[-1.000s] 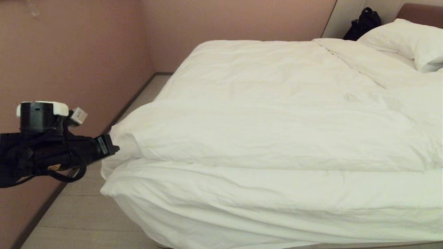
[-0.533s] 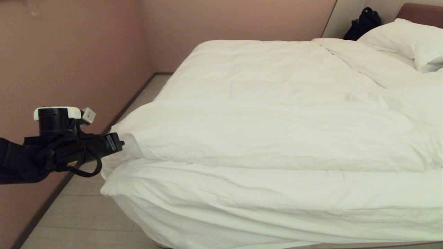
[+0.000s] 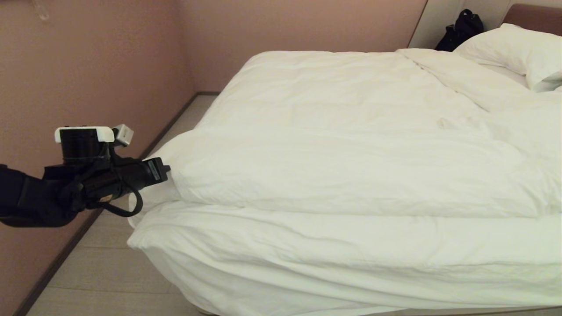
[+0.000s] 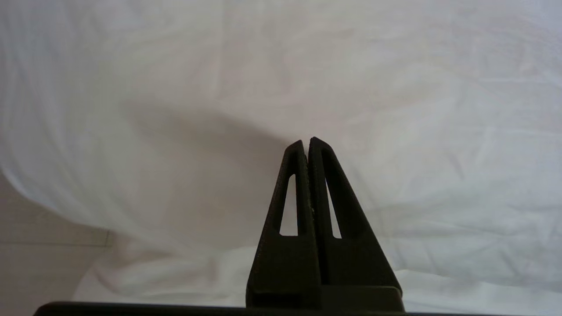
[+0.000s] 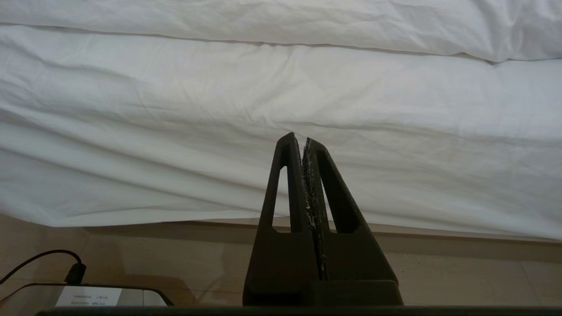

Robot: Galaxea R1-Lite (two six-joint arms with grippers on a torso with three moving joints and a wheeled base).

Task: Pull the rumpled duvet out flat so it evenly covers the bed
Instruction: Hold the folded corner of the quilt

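Note:
The white puffy duvet (image 3: 342, 171) lies rumpled on the bed (image 3: 533, 17), its near part doubled back in a thick fold across the middle. My left gripper (image 3: 168, 169) reaches level from the left, its tips at the fold's left corner. In the left wrist view the left gripper (image 4: 306, 141) is shut with nothing between its fingers, pointing at the duvet (image 4: 395, 109); whether the tips touch it I cannot tell. My right gripper (image 5: 298, 138) is shut and empty. It hangs low before the bed's near side, where white linen (image 5: 263, 109) drapes to the bed's dark-edged base (image 5: 439, 232).
A pink wall (image 3: 88, 66) runs close along the left, leaving a narrow strip of floor (image 3: 109, 272) beside the bed. White pillows (image 3: 522, 50) and a black bag (image 3: 461, 28) are at the head end. A cabled device (image 5: 88, 296) lies on the floor near the right gripper.
My left arm has moved right and slightly up, bringing its shut gripper to the corner of the duvet's fold. The duvet and the right arm have not moved.

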